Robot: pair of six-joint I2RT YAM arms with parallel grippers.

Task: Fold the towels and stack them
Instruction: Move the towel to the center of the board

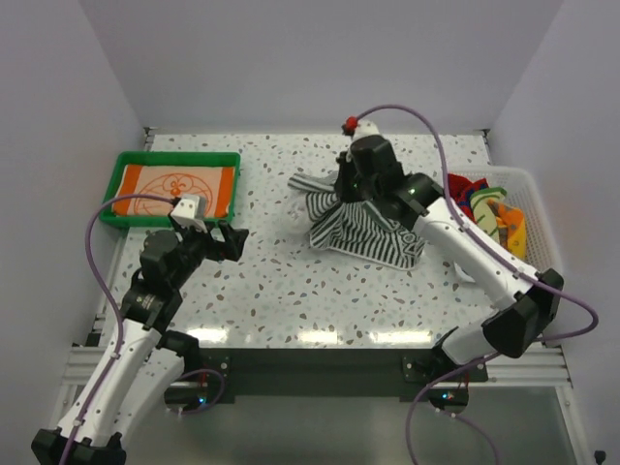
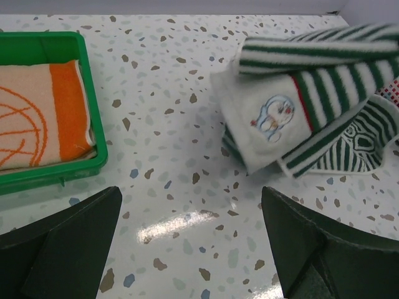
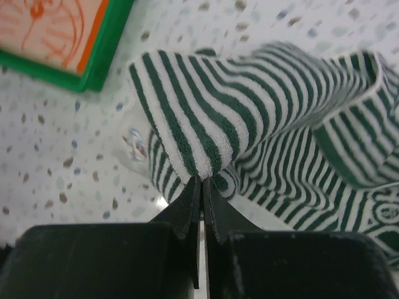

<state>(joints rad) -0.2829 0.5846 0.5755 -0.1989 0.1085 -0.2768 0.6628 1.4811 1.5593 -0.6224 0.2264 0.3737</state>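
Note:
A dark-and-white striped towel (image 1: 363,232) (image 2: 293,118) lies crumpled at the middle right of the table, with a small cartoon patch on a white corner. My right gripper (image 1: 341,190) (image 3: 202,180) is shut on a raised fold of this striped towel (image 3: 249,124), lifting it into a peak. My left gripper (image 1: 232,242) (image 2: 191,194) hovers open over bare table to the left of it, holding nothing. A folded orange towel (image 1: 174,189) (image 2: 37,118) (image 3: 56,25) with a cartoon line drawing lies flat in the green tray (image 1: 174,158) (image 2: 91,112) (image 3: 103,65).
A white mesh basket (image 1: 535,208) stands at the right edge of the table and holds several coloured towels (image 1: 489,208), red and orange among them. White walls close in the table at the back and both sides.

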